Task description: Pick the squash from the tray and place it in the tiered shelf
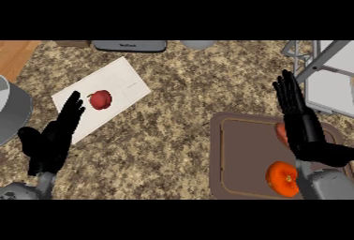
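While my right hand [298,112] hangs with its fingers straight and close together, holding nothing, it sits over the far right side of the brown tray [239,159], at about three o'clock in the head view. From the palm outward: just under the wrist, peeking out at its left edge, is a reddish-orange sliver [281,133] (partly hidden, so I cannot tell what it is). Further toward five o'clock, beside the grey forearm, lies the squash [282,178], round and orange, on the tray's near right part and overlapped a little by the arm. Up at one to two o'clock stands the tiered shelf [325,70], grey frame and pale panels, just beyond the fingertips.

My left hand [52,138] rests open at eight o'clock, fingers up, its tips over the near edge of a white cutting board [117,77] with a red apple [101,99] on it.

Risks as I judge them: the squash lies behind the hand, close to the forearm, so pulling back could nudge it with the wrist and roll it toward the tray's rim. A round body may also slip out of a closing hand. Lifting to the shelf, the frame's near post could catch the fingers.
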### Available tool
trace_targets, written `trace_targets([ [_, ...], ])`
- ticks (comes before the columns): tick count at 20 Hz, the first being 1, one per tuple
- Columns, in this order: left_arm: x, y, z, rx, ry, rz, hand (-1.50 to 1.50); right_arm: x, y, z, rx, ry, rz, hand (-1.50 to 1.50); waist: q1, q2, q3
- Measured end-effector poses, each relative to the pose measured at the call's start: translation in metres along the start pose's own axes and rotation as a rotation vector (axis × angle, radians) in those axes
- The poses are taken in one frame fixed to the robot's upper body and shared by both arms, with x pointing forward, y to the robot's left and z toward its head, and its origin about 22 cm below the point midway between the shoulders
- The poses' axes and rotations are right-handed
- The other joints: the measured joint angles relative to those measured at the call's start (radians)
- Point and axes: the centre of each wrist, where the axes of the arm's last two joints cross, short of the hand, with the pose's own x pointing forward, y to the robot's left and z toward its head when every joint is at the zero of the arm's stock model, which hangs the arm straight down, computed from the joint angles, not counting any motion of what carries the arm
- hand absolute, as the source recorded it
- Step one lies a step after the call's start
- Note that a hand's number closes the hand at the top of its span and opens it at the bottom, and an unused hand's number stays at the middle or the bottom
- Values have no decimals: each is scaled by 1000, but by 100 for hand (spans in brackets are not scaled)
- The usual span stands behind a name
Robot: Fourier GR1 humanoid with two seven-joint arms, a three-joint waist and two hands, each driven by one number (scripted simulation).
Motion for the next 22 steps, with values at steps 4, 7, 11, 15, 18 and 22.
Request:
trace_targets([
  [4,-3,-2,0,-7,-45,-17,0,-2,-29,12,-96,90,24,-150,-38,-10,3],
  [7,-4,-7,-1,-18,-84,-36,0,2,-46,19,-239,143,-77,150,-83,-22,14],
  [11,-2,-11,-1,-32,-108,-37,0,-21,-89,52,-451,290,133,150,-124,-6,4],
  [15,-3,-24,-4,-70,-124,-39,0,-43,-111,95,-743,335,306,-150,-113,-9,6],
  [18,-8,-33,-7,-91,-123,-44,0,-49,-106,123,-873,262,308,-150,-99,-13,7],
  [22,-9,-38,-17,-116,-133,-46,0,-38,-108,150,-860,187,255,-150,-77,-15,6],
])
